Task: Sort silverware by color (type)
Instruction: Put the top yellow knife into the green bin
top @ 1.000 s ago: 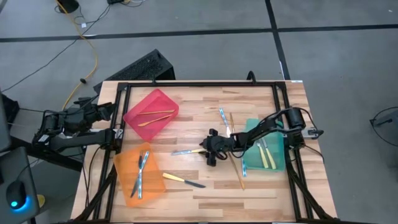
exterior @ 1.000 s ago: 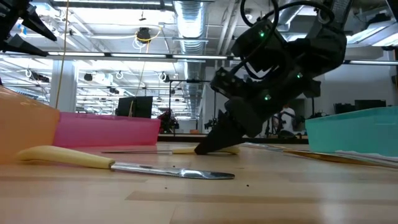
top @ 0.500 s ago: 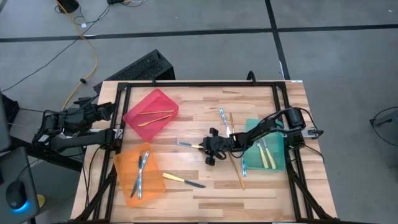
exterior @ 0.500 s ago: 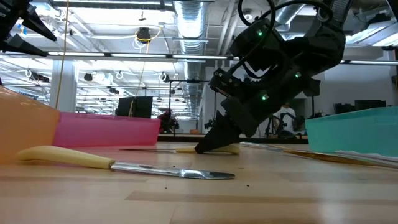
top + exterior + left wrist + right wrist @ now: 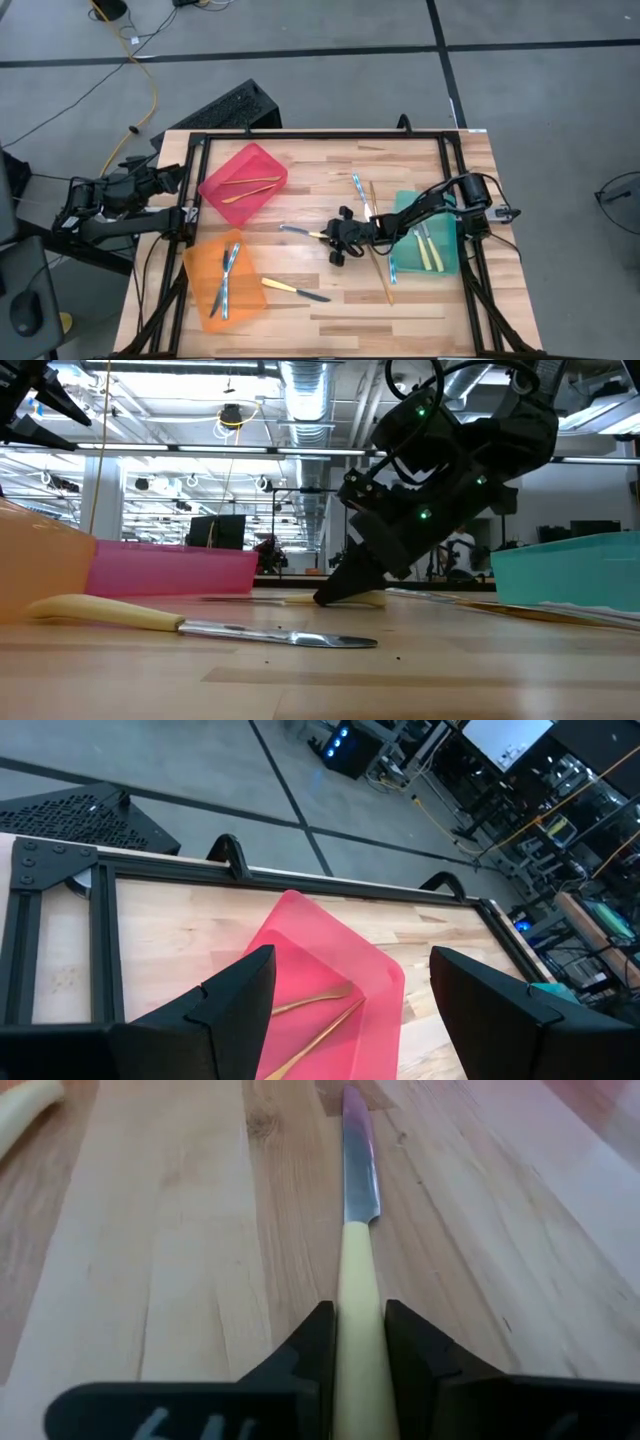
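While my left gripper (image 5: 345, 1010) waits partly open beside the red bin (image 5: 245, 182), my right gripper (image 5: 335, 235) clamps a yellow-handled knife (image 5: 355, 1250) right of that bin.

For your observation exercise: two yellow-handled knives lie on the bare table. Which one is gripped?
The yellow-handled knife mid-table, its handle clamped between the right gripper fingers. The other knife, beside the orange bin, lies untouched.

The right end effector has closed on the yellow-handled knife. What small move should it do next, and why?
Probably lift it straight up a little. The right end effector grips the yellow-handled knife by its handle, but the blade lies flat on the table.
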Tool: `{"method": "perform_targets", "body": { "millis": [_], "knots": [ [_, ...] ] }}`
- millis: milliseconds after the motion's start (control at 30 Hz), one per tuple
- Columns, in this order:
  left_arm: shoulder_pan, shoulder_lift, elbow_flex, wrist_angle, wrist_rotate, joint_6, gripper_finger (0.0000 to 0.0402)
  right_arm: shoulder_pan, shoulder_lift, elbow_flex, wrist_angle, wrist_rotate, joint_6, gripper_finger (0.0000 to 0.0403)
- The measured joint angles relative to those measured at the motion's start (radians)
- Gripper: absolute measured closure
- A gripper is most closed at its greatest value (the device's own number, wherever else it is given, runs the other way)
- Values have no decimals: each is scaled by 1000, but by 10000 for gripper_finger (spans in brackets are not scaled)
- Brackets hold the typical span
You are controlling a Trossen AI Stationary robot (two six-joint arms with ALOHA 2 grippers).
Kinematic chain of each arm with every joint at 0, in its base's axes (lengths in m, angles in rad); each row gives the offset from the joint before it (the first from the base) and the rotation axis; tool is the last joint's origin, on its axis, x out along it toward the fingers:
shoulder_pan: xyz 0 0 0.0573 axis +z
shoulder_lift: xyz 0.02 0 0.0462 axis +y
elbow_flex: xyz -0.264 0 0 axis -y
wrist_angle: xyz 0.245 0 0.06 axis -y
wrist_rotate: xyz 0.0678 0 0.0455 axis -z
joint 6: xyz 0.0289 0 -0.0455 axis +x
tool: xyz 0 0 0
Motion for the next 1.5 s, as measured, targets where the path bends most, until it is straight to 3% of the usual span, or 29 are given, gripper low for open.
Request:
{"method": "perform_targets", "body": {
  "millis": [400,700,1200,1500],
  "knots": [
    [0,0,0,0,0,-12,155,43,-201,-2,-154,171,183,321],
    [0,0,0,0,-9,-15,155,74,-422,0,-408,376,359,321],
    [0,0,0,0,-15,-14,155,114,-596,1,-1039,551,904,321],
    [0,0,0,0,-16,-12,155,208,-611,1,-1403,579,1320,321]
  ]
}}
